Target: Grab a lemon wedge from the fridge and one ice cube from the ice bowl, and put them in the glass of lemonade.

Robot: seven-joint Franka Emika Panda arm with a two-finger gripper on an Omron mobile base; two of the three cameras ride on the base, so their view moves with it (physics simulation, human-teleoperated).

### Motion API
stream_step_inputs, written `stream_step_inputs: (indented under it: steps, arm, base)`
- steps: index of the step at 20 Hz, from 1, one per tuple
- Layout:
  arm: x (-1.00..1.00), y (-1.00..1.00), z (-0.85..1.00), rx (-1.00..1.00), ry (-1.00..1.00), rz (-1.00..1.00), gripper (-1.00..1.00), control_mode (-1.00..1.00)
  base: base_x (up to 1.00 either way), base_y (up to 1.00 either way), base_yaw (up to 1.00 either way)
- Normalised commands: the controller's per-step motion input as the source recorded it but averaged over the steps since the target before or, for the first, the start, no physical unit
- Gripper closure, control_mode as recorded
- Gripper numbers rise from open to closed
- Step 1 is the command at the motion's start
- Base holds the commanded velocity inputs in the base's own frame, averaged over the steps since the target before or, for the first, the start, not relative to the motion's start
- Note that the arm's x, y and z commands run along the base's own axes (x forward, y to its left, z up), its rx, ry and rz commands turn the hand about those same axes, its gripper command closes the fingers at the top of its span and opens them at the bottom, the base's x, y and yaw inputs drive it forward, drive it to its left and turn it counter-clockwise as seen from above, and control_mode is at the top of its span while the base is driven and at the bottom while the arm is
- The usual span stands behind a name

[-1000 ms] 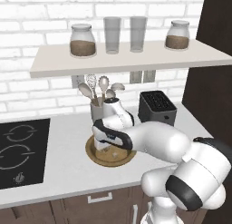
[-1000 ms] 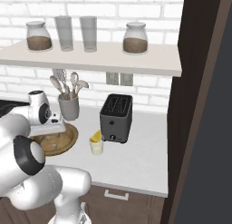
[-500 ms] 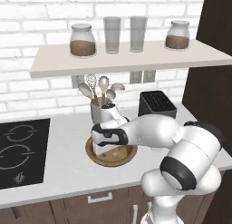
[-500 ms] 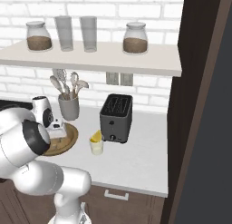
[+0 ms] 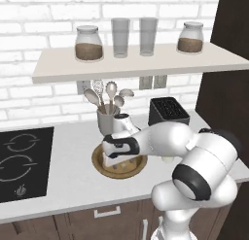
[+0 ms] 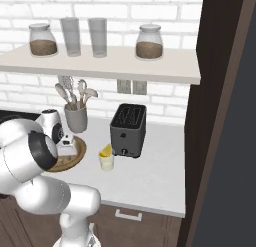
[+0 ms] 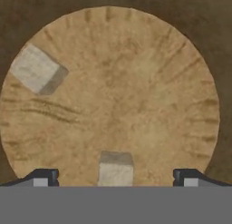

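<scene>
The brown wooden ice bowl [image 5: 102,167] sits on the counter in front of the utensil cup. My gripper [image 5: 118,160] hangs low inside it, pointing down. In the hand view the gripper [image 7: 115,177] is open, and one pale ice cube [image 7: 115,168] lies on the bowl floor between its fingertips [image 7: 44,177], untouched. A second ice cube [image 7: 36,69] rests near the bowl's [image 7: 136,82] edge. The glass of lemonade [image 6: 106,162] stands in front of the toaster with the yellow lemon wedge [image 6: 105,150] at its top. The dark fridge [image 6: 225,116] is at the right.
A grey utensil cup [image 5: 108,120] with spoons stands just behind the bowl. A black toaster [image 5: 168,111] is to its right and a black hob [image 5: 19,161] to its left. The shelf [image 5: 136,61] above carries two jars and two tall grey glasses.
The hand has come down from above the bowl into it and moved slightly forward, away from the utensil cup. The jaws stayed open.
</scene>
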Motion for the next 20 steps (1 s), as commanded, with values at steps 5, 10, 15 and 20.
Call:
stream_step_inputs:
  steps: [5, 10, 15, 20]
  arm:
    - [0.05, -0.01, 0.00, 0.02, -0.01, -0.15, -1.00, -1.00]
    - [0.03, 0.04, -0.19, 0.00, -0.03, -0.09, -1.00, -1.00]
    - [0.03, 0.00, -0.09, 0.00, -0.09, -0.07, -1.00, -1.00]
    - [0.00, 0.00, 0.00, 0.00, -0.02, -0.03, -1.00, -1.00]
  base:
    - [0.00, 0.00, 0.00]
    - [0.00, 0.00, 0.00]
    - [0.00, 0.00, 0.00]
    - [0.00, 0.00, 0.00]
